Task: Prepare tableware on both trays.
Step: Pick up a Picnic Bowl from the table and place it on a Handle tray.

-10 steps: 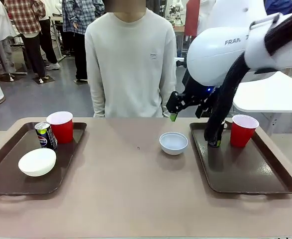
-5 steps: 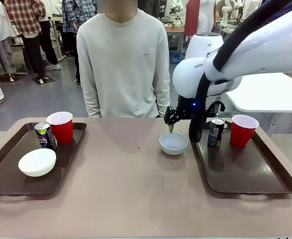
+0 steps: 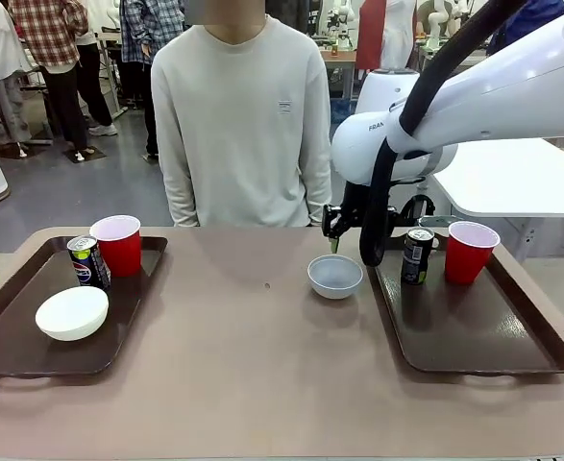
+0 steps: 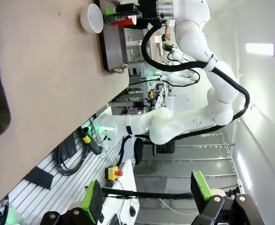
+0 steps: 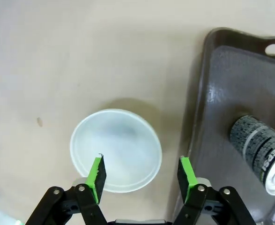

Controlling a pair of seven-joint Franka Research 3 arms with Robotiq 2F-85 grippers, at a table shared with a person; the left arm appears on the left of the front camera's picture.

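A greyish-white bowl (image 3: 335, 276) sits on the bare table between the two trays. My right gripper (image 3: 333, 237) hangs just above its far rim. In the right wrist view this gripper (image 5: 142, 176) is open, one fingertip (image 5: 98, 174) over the inside of the bowl (image 5: 115, 150) and the other outside its rim. The right tray (image 3: 474, 331) holds a dark soda can (image 3: 417, 255) and a red cup (image 3: 471, 252). The left tray (image 3: 3, 336) holds a red cup (image 3: 116, 243), a soda can (image 3: 87, 261) and a white bowl (image 3: 71, 312). My left gripper (image 4: 146, 201) is open and holds nothing.
A person in a pale sweatshirt (image 3: 241, 125) stands at the far side of the table, hands out of sight. The right tray's raised rim (image 5: 198, 108) lies close beside the bowl. The can (image 5: 263, 152) stands near that rim.
My right gripper has come down to the bowl's far rim. The tableware has not moved.
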